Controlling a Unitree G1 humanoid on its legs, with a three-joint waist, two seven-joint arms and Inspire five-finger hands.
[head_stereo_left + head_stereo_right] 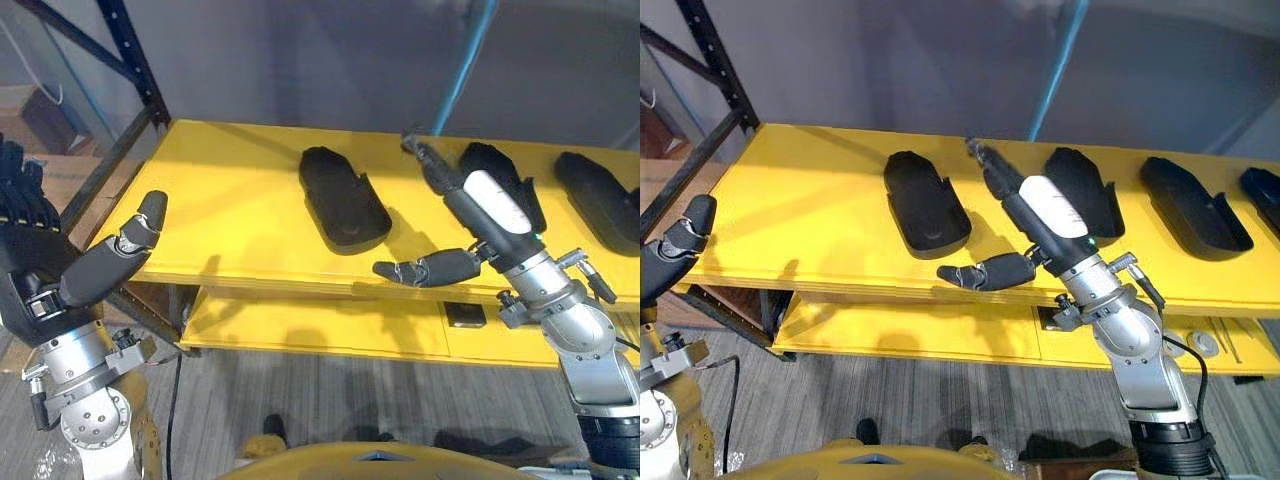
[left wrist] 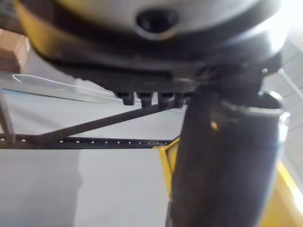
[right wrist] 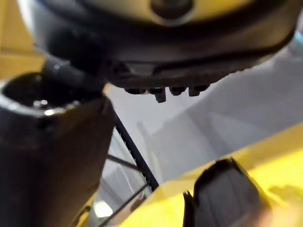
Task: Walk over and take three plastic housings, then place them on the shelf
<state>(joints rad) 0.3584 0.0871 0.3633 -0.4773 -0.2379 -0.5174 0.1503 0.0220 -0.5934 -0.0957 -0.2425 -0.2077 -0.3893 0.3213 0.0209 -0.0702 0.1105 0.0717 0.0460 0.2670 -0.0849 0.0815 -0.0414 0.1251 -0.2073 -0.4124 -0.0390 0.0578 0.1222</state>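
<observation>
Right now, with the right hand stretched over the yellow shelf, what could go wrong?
1. The open right hand reaches between two housings; a sideways move could knock the second housing.
2. Its thumb points at the left housing, near the front edge of the shelf; a nudge might push it off.
3. The left hand hangs close to the shelf corner and could bump it.

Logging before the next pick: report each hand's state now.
Left hand: open, holding nothing.
Right hand: open, holding nothing.
</observation>
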